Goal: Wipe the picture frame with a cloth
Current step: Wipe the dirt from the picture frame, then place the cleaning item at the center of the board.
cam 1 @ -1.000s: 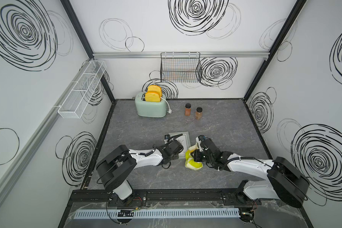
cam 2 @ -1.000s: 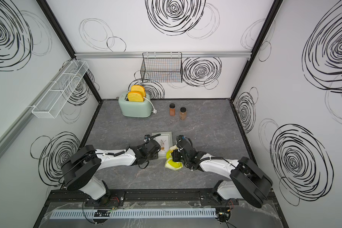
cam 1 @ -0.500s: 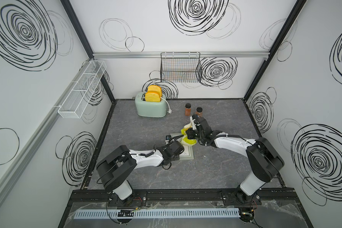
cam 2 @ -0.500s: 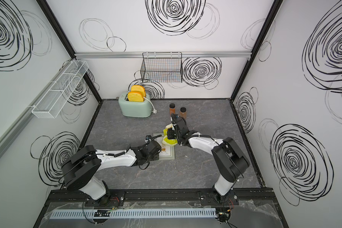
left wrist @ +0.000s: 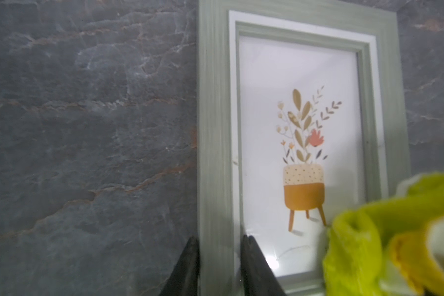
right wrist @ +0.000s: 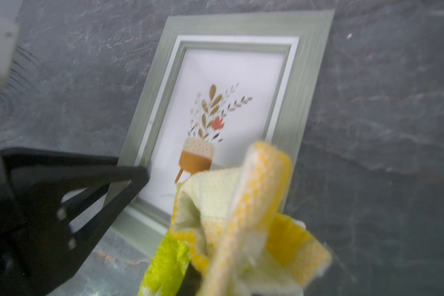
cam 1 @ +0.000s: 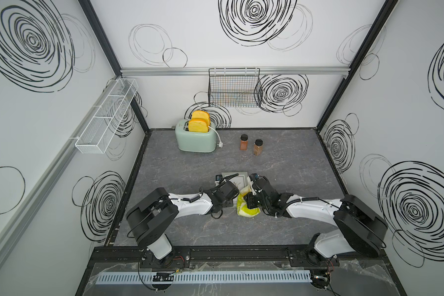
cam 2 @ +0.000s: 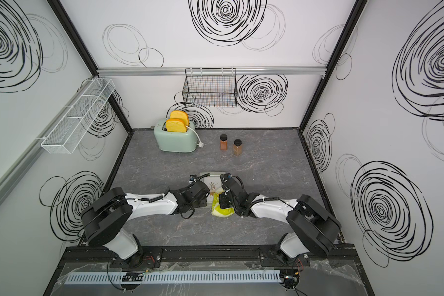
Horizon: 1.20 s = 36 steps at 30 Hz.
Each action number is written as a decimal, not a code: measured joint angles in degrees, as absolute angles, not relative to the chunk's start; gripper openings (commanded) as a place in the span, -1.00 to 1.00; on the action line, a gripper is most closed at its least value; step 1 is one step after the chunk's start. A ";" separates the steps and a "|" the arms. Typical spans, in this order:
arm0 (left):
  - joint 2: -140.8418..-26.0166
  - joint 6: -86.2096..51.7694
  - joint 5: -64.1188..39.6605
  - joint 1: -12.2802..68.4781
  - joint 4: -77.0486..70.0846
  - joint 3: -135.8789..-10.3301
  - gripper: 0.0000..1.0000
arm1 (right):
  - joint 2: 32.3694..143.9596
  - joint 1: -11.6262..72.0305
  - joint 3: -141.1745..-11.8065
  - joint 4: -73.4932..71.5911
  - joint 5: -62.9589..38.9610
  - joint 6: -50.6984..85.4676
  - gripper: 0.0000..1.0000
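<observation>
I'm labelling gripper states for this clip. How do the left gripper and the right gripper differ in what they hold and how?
The left gripper straddles the long side rail of the flat grey-green picture frame, one finger on each side; the right gripper is shut on the bunched yellow-green cloth.

The frame lies flat and rigid on the grey tabletop; the cloth is crumpled at its near corner.

Both hold a task object low over the frame.

The left gripper (left wrist: 219, 266) is pinching the grey-green wooden picture frame's (left wrist: 213, 128) side rail. A bunched yellow-green cloth (left wrist: 385, 246) is lying over its corner.
</observation>
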State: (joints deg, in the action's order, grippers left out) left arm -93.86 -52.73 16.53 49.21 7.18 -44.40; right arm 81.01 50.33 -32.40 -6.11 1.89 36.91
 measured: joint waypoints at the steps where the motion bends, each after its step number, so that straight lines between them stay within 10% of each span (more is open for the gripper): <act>1: -93.95 -52.66 16.51 49.15 7.18 -44.45 -0.56 | 79.81 50.61 -31.57 -5.93 2.39 37.65 -1.00; 16: -92.60 -52.51 16.80 49.12 5.30 -44.29 0.28 | 83.99 35.81 -33.17 -5.19 6.61 31.20 -0.78; 24: -91.13 -52.62 17.19 49.41 4.10 -42.44 0.53 | 87.44 35.97 -33.98 -7.68 5.91 29.87 0.50; 36: -81.67 -51.16 23.07 51.27 3.38 -41.34 0.73 | 79.15 36.18 -36.95 -4.71 6.50 24.75 0.99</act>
State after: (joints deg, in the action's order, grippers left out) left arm -81.67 -51.16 23.07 51.27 3.38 -41.34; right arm 79.15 36.18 -36.95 -4.71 6.50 24.75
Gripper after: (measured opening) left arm 0.860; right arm 0.990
